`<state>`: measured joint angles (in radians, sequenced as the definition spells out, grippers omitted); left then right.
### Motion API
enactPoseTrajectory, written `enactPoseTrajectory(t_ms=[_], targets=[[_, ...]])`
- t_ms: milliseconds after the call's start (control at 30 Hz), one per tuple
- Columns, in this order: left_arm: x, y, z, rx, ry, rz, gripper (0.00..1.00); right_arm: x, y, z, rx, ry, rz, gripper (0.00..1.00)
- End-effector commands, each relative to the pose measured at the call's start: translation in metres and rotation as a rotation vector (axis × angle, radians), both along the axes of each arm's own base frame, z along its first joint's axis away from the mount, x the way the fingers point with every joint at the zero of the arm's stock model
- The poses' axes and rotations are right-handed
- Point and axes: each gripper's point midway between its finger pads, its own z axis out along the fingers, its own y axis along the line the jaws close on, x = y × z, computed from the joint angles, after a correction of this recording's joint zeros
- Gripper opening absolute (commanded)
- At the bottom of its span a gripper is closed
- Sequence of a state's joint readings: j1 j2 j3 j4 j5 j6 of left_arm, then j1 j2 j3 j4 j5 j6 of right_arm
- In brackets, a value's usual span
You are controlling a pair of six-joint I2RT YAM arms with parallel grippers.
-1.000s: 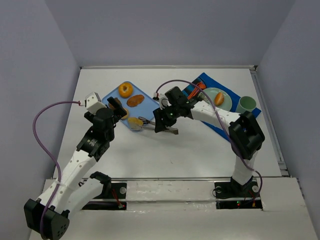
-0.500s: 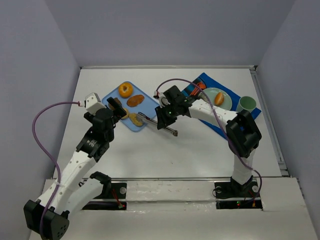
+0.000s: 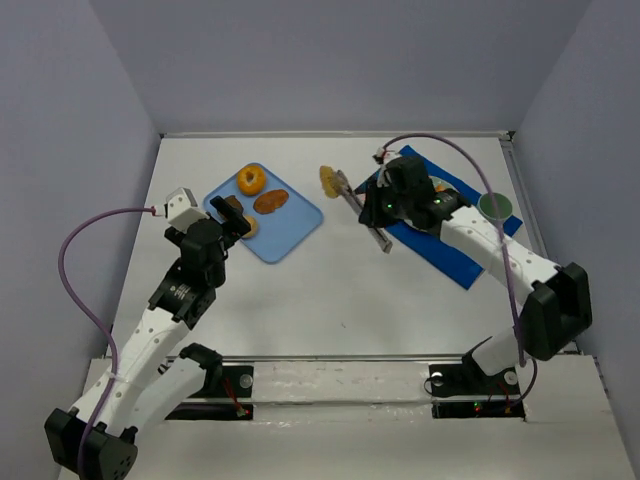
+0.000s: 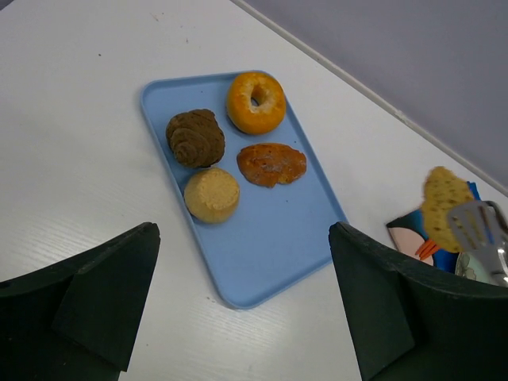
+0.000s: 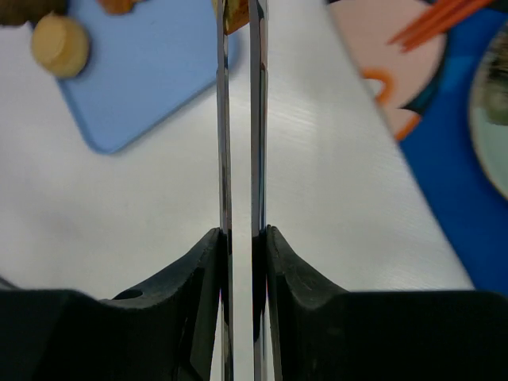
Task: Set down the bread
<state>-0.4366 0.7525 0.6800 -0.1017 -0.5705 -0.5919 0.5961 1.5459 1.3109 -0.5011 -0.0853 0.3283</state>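
Table (image 3: 330,290) white | right arm stretched forward over blue mat (image 3: 460,255), right gripper (image 3: 383,205) clamped on tongs (image 3: 362,210) | left gripper (image 3: 235,215) spread wide over blue tray (image 3: 292,228) | bread (image 3: 328,180) pinched in tong tips, between tray and mat

Looks like a robotics lab test cell, not a real kitchen. Boxed in on 3 sides by plain lavender-grey walls (image 3: 330,60) around a bare white table (image 3: 330,300). Fitted with 2 white robot arms, a left arm (image 3: 165,310) and a right arm (image 3: 500,258), bolted beside a metal rail (image 3: 340,358) at the near edge, with loose purple cables (image 3: 62,262) and exposed wiring at the bases. Staged with kitchen props only: a blue tray (image 3: 290,232) of pastries (image 3: 250,180), a blue placemat (image 3: 447,258), metal tongs (image 5: 258,119).
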Motion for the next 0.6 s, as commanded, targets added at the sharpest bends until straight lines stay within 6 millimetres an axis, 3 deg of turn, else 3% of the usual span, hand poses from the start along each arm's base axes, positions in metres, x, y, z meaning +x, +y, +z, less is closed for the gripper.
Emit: enactPoseTrajectory(t_ms=[0,67,200,367,567], targets=[[0.000,0.006,0.008,-0.018,-0.046,0.034,0.99,0.009,-0.083,-0.006,-0.034,-0.023,-0.307,0.09],[-0.001,0.008,0.009,-0.017,-0.048,0.041,0.99,0.001,-0.120,-0.020,-0.079,-0.001,-0.414,0.09],[-0.001,0.006,0.009,-0.023,-0.048,0.035,0.99,-0.020,-0.160,-0.039,-0.098,0.057,-0.543,0.09],[0.000,0.004,0.008,-0.025,-0.045,0.028,0.99,-0.029,-0.181,-0.049,-0.111,0.074,-0.609,0.10],[0.000,0.003,0.007,-0.027,-0.044,0.020,0.99,-0.023,-0.187,-0.054,-0.150,0.082,-0.621,0.16]])
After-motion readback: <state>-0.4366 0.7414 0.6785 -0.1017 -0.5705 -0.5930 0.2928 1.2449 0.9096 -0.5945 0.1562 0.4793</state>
